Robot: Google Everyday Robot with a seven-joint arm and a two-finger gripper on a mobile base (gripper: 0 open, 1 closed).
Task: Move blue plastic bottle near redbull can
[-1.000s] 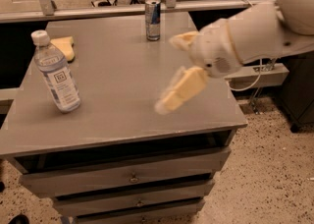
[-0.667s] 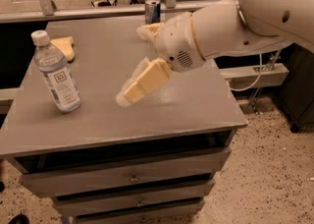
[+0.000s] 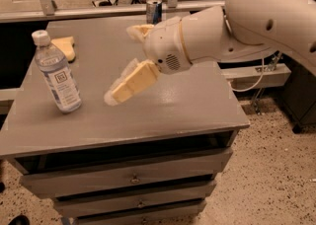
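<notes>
The blue plastic bottle [image 3: 57, 75] stands upright at the left of the grey cabinet top [image 3: 187, 105], white cap up, label facing me. The redbull can [image 3: 154, 9] stands at the far edge, its lower part hidden behind my arm. My gripper [image 3: 121, 66] hovers over the middle of the top, open and empty, fingers pointing left toward the bottle. One finger [image 3: 131, 83] reaches low toward the bottle and the other [image 3: 139, 31] sits farther back. A short gap remains between the gripper and the bottle.
A flat yellow sponge-like object [image 3: 64, 47] lies at the far left behind the bottle. The cabinet has drawers [image 3: 133, 177] below. A metal rail [image 3: 98, 11] runs behind the top. Speckled floor [image 3: 276, 169] and a cable lie to the right.
My arm and gripper have swept left across the top, from the right side toward the bottle. The bottle and can have not moved.
</notes>
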